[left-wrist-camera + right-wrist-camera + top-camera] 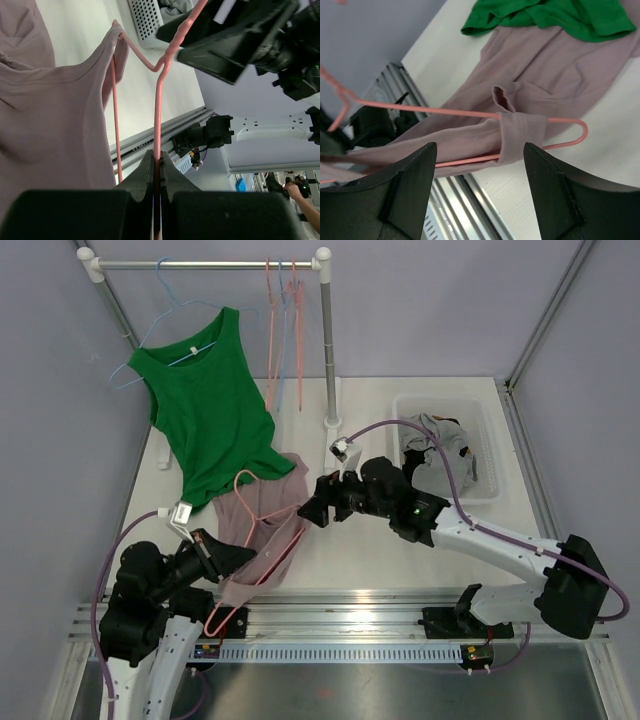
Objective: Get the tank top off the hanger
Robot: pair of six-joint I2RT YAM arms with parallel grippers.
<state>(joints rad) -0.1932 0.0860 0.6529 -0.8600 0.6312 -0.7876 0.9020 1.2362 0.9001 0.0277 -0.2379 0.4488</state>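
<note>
One strap [520,137] on hanger [445,111], right-wrist only

Tank top [262,530]: dusty mauve-pink, plain. Hanger [250,502] through it: salmon pink. Second tank top [208,410], on rail behind mauve one: solid bright green, on pale blue hanger [160,325]. Spare hangers [283,330] right of green top: pink and blue. Worktop [350,560]: off-white. Left pincer [156,175], right pincer [476,172]: black. Bin [480,425] right of mauve top: translucent white, grey cloth inside.

1. A mauve tank top [268,515] lay on the white table [370,550], draped on a pink hanger [243,540].
2. The left gripper [243,557] met the hanger's lower part (its jaw state unclear).
3. The right gripper [312,508] hovered beside the garment's right edge.
4. A green tank top [208,405] hung from the rail [200,264].
</note>
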